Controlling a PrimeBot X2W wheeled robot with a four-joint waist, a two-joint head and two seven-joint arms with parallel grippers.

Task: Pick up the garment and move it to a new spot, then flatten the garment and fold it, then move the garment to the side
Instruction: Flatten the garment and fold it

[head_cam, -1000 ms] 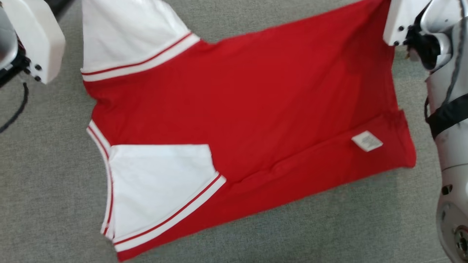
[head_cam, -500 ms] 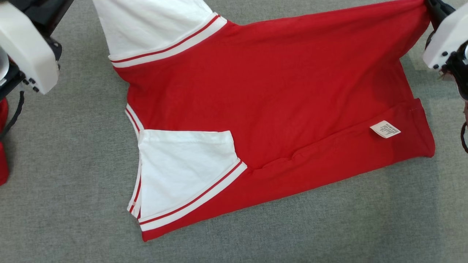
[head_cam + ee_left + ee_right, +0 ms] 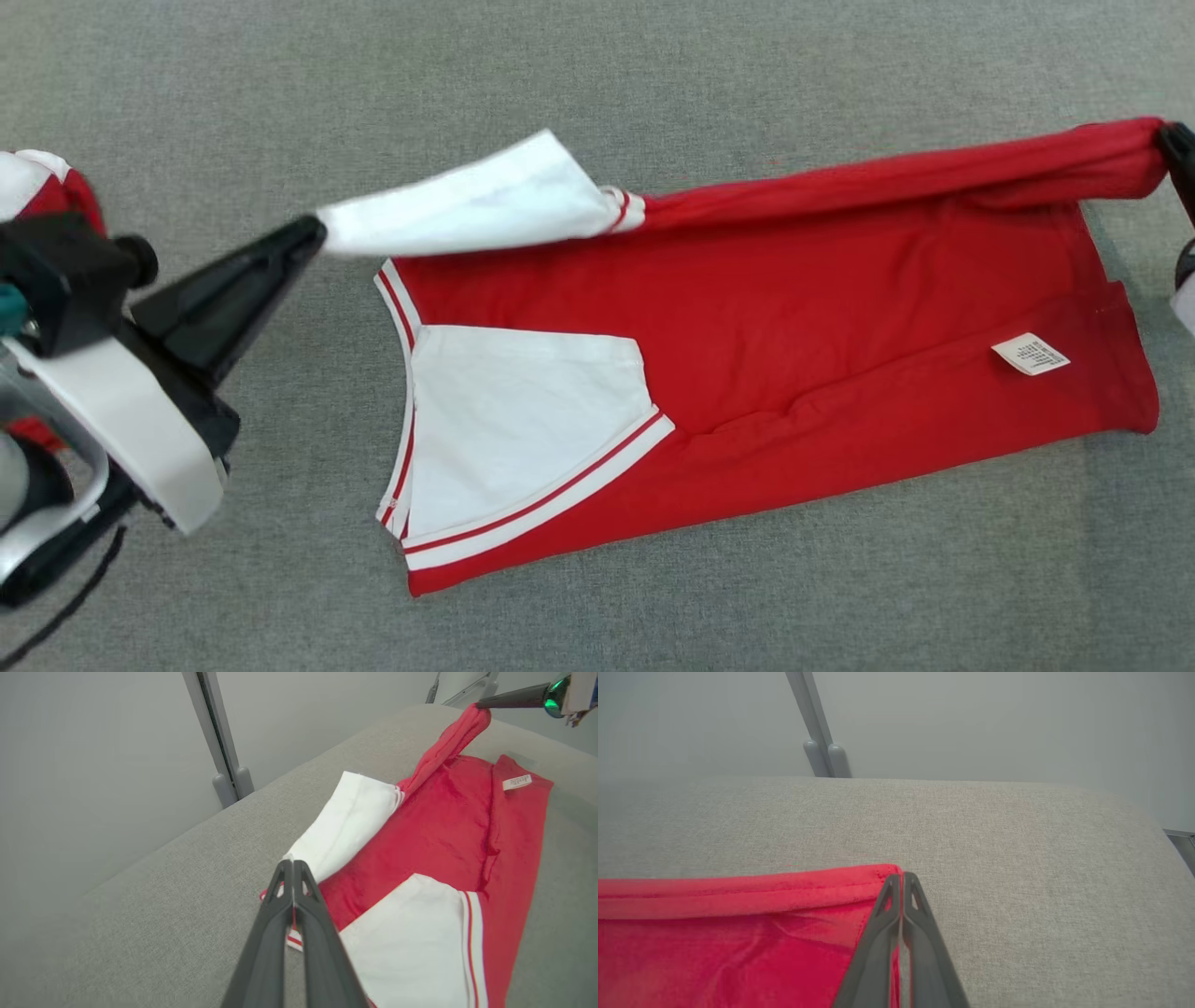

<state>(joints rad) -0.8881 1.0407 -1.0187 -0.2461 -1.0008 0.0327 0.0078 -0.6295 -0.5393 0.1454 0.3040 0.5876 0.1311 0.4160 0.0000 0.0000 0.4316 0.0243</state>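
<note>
The garment [image 3: 794, 355] is a red shirt with white, red-striped sleeves, partly folded lengthwise on the grey padded surface [image 3: 653, 84]. My left gripper [image 3: 313, 233] is shut on the tip of its far white sleeve [image 3: 476, 201], holding it well above the surface; the left wrist view shows the same pinch [image 3: 293, 864]. My right gripper [image 3: 1167, 140] is shut on the far red hem corner at the right edge, also seen from its wrist [image 3: 902, 877]. The far edge hangs taut between both grippers. The near sleeve [image 3: 523, 420] and a white care label [image 3: 1030, 354] lie flat.
The grey padded surface extends all around the garment, with open room toward the far side and the near edge. A grey post [image 3: 219, 746] stands against the wall beyond the surface's far edge.
Both grippers have kept the far edge lifted at about the same height and stretched it out long and taut. The head camera's view shifted too.
</note>
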